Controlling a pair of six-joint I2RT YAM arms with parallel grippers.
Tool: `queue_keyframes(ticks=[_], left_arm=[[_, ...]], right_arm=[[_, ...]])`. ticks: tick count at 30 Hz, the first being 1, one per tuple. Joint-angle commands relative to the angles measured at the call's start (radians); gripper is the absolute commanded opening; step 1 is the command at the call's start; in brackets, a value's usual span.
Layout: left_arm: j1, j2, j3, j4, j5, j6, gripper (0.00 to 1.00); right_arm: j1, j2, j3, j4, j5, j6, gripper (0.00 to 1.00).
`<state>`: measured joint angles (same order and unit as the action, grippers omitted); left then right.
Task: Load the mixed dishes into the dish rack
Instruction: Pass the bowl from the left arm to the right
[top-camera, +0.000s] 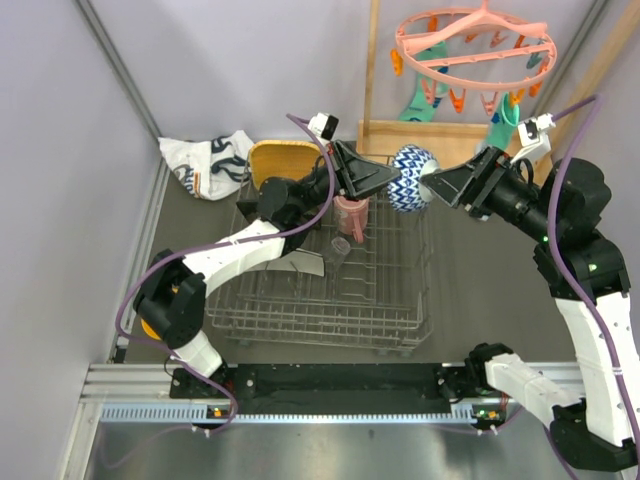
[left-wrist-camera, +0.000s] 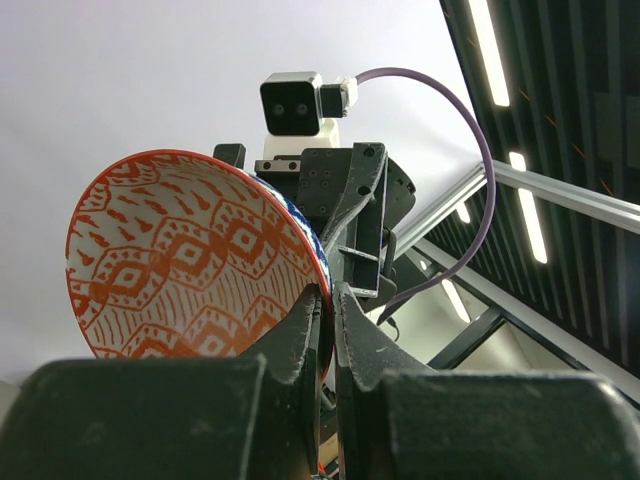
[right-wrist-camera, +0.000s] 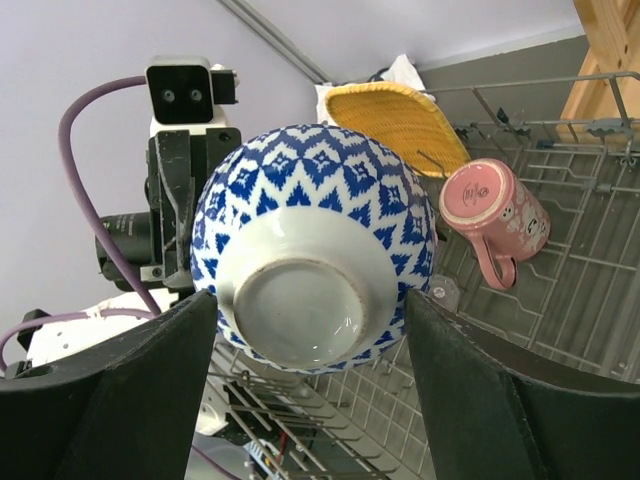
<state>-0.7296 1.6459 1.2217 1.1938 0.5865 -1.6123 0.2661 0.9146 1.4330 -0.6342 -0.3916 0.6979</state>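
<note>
My left gripper (top-camera: 385, 178) is shut on the rim of the blue-white patterned bowl (top-camera: 413, 177) and holds it on its side in the air above the far edge of the dish rack (top-camera: 320, 310). The left wrist view shows the bowl's orange-patterned inside (left-wrist-camera: 190, 270) pinched between my fingers (left-wrist-camera: 300, 320). My right gripper (top-camera: 435, 187) is open, its fingers either side of the bowl's base (right-wrist-camera: 310, 250) with small gaps. A yellow plate (top-camera: 280, 160), a pink cup (top-camera: 351, 215) and a small clear glass (top-camera: 340, 250) are in the rack.
A white printed cloth (top-camera: 210, 160) lies at the back left. A pink peg hanger (top-camera: 475, 50) with teal socks (top-camera: 420, 100) hangs at the back right over a wooden frame (top-camera: 400, 130). Walls close in on the left and at the back.
</note>
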Motion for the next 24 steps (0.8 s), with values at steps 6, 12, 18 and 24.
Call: queue_keyframes(ticks=[6, 12, 18, 24], left_arm=[[-0.01, -0.015, -0.004, 0.075, -0.013, 0.012, 0.0], [-0.01, -0.014, -0.007, 0.079, -0.011, 0.012, 0.0], [-0.011, -0.017, -0.014, 0.081, -0.007, 0.011, 0.0], [-0.016, -0.018, -0.017, 0.085, -0.005, 0.009, 0.0]], right_arm=[[0.001, -0.011, -0.011, 0.033, -0.003, -0.021, 0.7], [0.001, -0.017, -0.023, 0.042, -0.007, -0.023, 0.63], [0.001, -0.017, -0.032, 0.039, -0.009, -0.023, 0.67], [0.001, -0.016, -0.039, 0.037, -0.009, -0.023, 0.72]])
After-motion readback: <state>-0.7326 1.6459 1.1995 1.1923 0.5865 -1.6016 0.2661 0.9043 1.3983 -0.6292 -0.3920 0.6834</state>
